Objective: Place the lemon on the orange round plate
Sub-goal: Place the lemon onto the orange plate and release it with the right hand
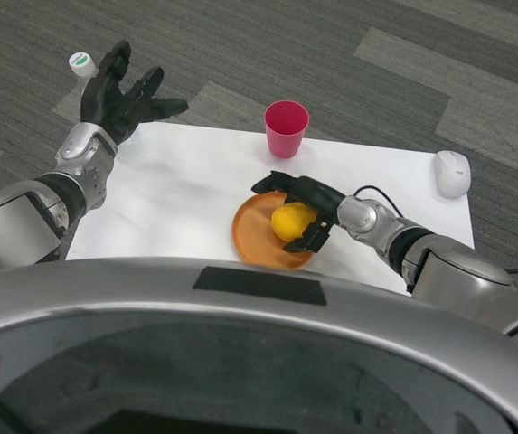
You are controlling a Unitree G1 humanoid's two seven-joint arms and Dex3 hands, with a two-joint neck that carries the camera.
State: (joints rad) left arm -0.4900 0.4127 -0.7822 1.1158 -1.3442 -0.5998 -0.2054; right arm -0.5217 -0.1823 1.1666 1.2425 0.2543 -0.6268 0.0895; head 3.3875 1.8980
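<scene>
The yellow lemon (pixel 292 221) lies on the orange round plate (pixel 254 233) near the table's front middle. My right hand (pixel 306 208) is curved around the lemon from the right, fingers above and thumb below it, still touching it. My left hand (pixel 121 93) is raised at the table's far left corner, fingers spread, holding nothing.
A pink cup (pixel 286 128) stands upright behind the plate at the table's far edge. A white computer mouse (pixel 452 173) lies at the far right corner. A small white bottle with a green cap (pixel 82 64) stands just beyond my left hand.
</scene>
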